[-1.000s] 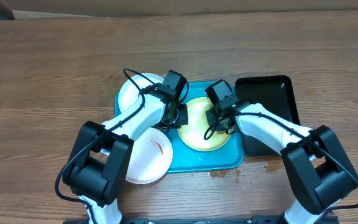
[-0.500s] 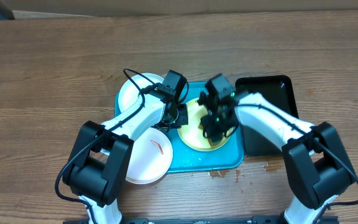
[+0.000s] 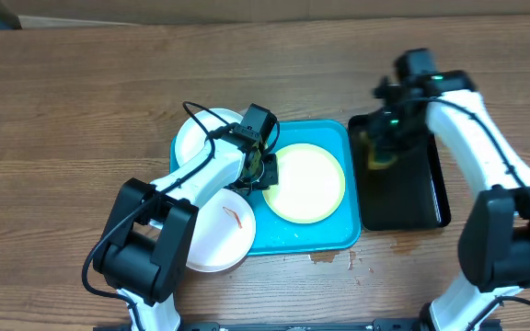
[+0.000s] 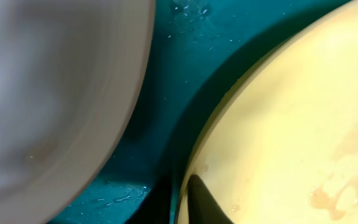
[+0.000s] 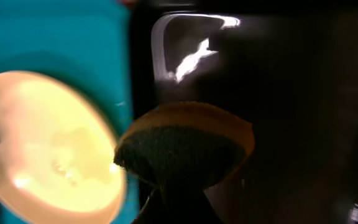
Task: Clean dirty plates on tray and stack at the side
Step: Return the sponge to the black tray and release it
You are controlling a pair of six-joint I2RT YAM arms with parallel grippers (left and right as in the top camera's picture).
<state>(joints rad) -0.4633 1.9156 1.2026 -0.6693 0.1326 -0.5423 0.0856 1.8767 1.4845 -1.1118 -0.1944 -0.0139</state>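
- A yellow-green sponge point(image 5: 185, 146) is clamped in the right gripper point(image 3: 382, 147) above the black rectangular tray point(image 3: 403, 198).
- The green-rimmed round plate point(image 3: 306, 182) is touched at 9 o'clock by the left gripper point(image 3: 263, 173); whether its fingers are closed cannot be told.

Your left claw point(image 3: 263, 171) has only a narrow strip of turquoise tray point(image 4: 166, 93) to work in; in its own camera a white plate point(image 4: 48, 93) crowds it on the left and the green-rimmed plate point(image 4: 278, 124) on the right. Your right claw point(image 3: 381, 154) hangs over the black tray point(image 3: 403, 198), the sponge point(image 5: 185, 146) filling its grip; to its left, that plate's face lies open from above.
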